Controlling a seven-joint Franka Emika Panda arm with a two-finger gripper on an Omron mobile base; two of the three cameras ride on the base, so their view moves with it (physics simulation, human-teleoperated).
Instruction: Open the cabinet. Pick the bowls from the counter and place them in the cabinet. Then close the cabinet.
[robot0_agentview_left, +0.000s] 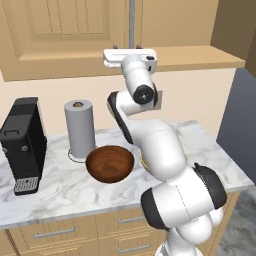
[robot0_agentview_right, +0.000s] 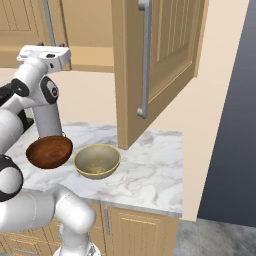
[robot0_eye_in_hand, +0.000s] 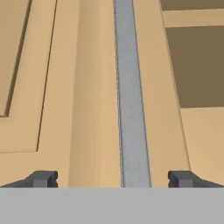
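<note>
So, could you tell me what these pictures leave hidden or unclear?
- Beige bowl: in the left base view, hidden behind the arm.
- Cabinet interior: the hand view shows a dark sliver past the left door's handle; contents unreadable.
- Gripper: whether its open fingertips touch the handle can't be told.

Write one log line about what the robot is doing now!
stage: opening light-wood cabinet | gripper: open, either side of left door's grey bar handle | right door: open | reddish-brown wooden bowl, beige ceramic bowl: on counter
</note>
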